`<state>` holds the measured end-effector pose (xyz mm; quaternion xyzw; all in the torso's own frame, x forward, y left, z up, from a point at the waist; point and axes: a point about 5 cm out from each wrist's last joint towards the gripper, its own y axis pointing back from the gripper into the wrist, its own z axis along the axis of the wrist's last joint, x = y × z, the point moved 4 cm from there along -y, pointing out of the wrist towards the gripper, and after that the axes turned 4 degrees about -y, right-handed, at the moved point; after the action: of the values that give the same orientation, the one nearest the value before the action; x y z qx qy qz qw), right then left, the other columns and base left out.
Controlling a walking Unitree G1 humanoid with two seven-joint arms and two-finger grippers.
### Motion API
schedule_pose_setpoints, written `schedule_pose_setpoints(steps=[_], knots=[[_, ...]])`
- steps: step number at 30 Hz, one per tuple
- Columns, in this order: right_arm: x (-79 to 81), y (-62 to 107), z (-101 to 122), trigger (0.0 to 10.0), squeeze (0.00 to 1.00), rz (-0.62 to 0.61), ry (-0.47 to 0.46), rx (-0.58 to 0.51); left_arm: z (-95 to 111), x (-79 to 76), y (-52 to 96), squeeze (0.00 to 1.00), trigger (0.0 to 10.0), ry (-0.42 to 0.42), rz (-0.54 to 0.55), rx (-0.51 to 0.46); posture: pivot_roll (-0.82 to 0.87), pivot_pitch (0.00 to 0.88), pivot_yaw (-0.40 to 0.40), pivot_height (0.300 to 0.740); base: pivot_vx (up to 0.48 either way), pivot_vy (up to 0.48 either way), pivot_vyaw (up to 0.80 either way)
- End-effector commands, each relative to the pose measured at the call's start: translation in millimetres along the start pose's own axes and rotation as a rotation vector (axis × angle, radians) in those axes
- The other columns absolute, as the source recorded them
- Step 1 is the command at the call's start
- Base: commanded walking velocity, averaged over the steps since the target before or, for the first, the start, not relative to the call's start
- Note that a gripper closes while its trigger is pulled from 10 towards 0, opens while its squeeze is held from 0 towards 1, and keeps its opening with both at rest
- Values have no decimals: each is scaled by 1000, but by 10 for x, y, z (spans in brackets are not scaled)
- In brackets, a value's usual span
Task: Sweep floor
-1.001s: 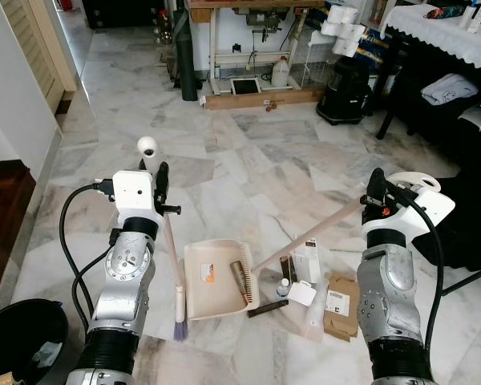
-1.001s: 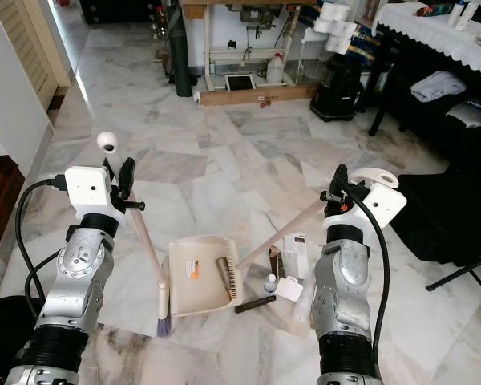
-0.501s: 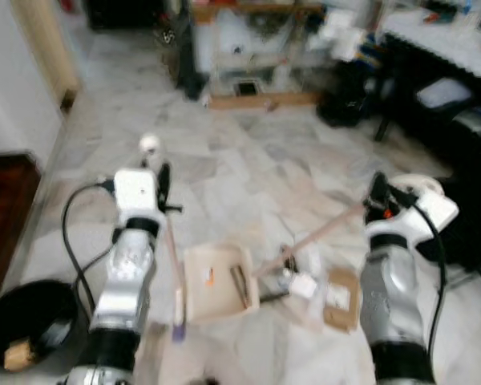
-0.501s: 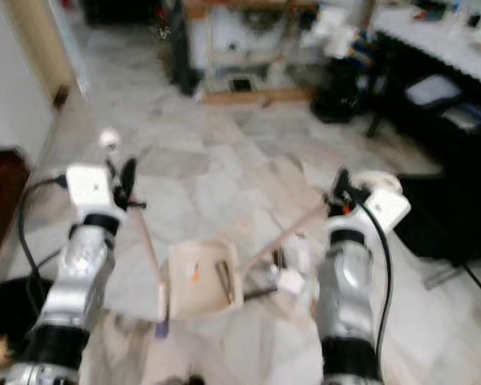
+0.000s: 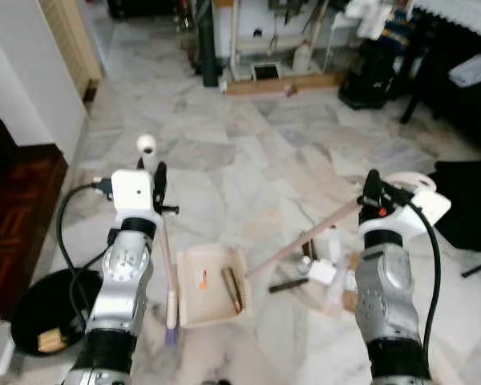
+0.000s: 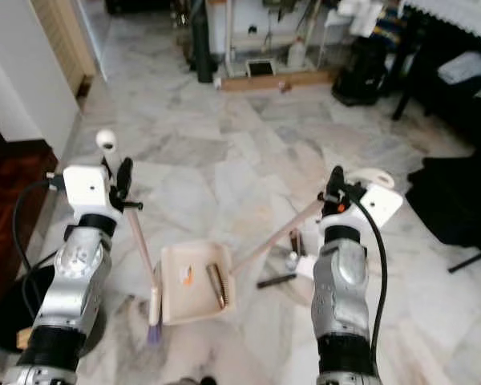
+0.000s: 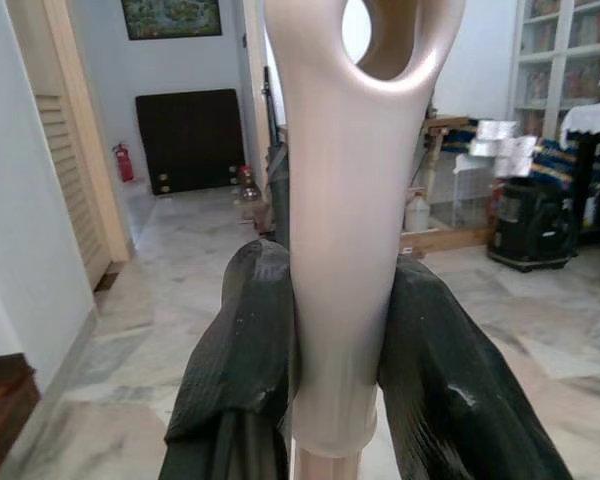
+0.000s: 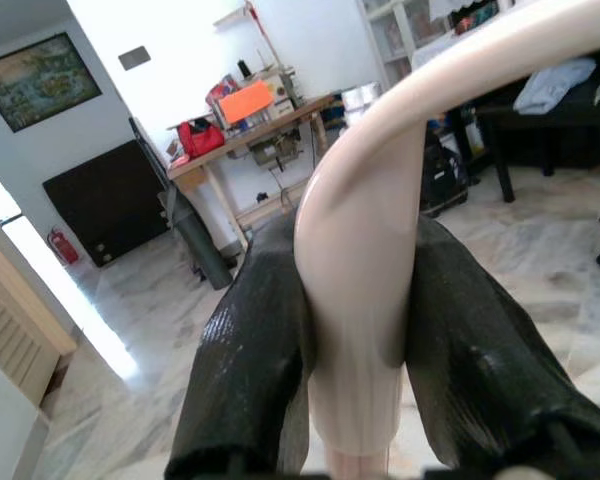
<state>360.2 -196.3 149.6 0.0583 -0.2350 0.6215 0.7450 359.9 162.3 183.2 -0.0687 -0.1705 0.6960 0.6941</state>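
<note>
My left gripper (image 5: 159, 173) is shut on the top of a beige broom handle (image 5: 167, 249), which runs down to purple bristles (image 5: 171, 333) on the marble floor. The left wrist view has both black fingers (image 7: 245, 340) pressed against that handle (image 7: 345, 200). My right gripper (image 5: 371, 189) is shut on a long beige dustpan handle (image 5: 305, 238), its fingers (image 8: 260, 360) clamping it in the right wrist view. The cream dustpan (image 5: 194, 309) lies on the floor between my arms with a brown object (image 5: 232, 289) inside. Litter (image 5: 325, 269) of white boxes, a small bottle and cardboard lies just right of the pan.
A black bin (image 5: 44, 309) stands at my lower left beside a dark wooden step (image 5: 16, 216) and a white wall (image 5: 16, 88). Dark furniture (image 5: 465, 208) lines the right side. A work table (image 5: 264, 48) and a black appliance (image 5: 369, 76) stand at the back.
The whole picture has shifted and blurred in between, so the camera moved; the bin and wooden step now show more. Both grippers keep their hold on the handles.
</note>
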Motion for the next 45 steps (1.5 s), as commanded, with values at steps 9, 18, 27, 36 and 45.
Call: schedule_pose_setpoints(steps=[9, 18, 27, 36, 45], knots=[[51, -44, 116, 10000, 0, 7, -18, -48, 164, -42, -47, 0, 10000, 2, -16, -59, 93, 17, -12, 740, 0, 0, 750], [46, -42, 109, 10000, 0, 4, -21, -47, 157, -55, -54, 0, 10000, 1, -22, -53, 83, 15, -8, 740, 0, 0, 800], [42, -38, 103, 10000, 0, 2, -22, -47, 157, -72, -65, 0, 10000, -1, -32, -52, 80, 1, -6, 740, 0, 0, 800], [42, -41, 97, 10000, 0, 2, -22, -46, 142, -110, -66, 0, 10000, 6, -45, -46, 85, 0, -6, 740, 0, 0, 800], [52, -67, 106, 10000, 0, 6, -30, -44, 139, -140, -46, 0, 10000, 19, -53, -47, 88, 0, -13, 740, 0, 0, 49]])
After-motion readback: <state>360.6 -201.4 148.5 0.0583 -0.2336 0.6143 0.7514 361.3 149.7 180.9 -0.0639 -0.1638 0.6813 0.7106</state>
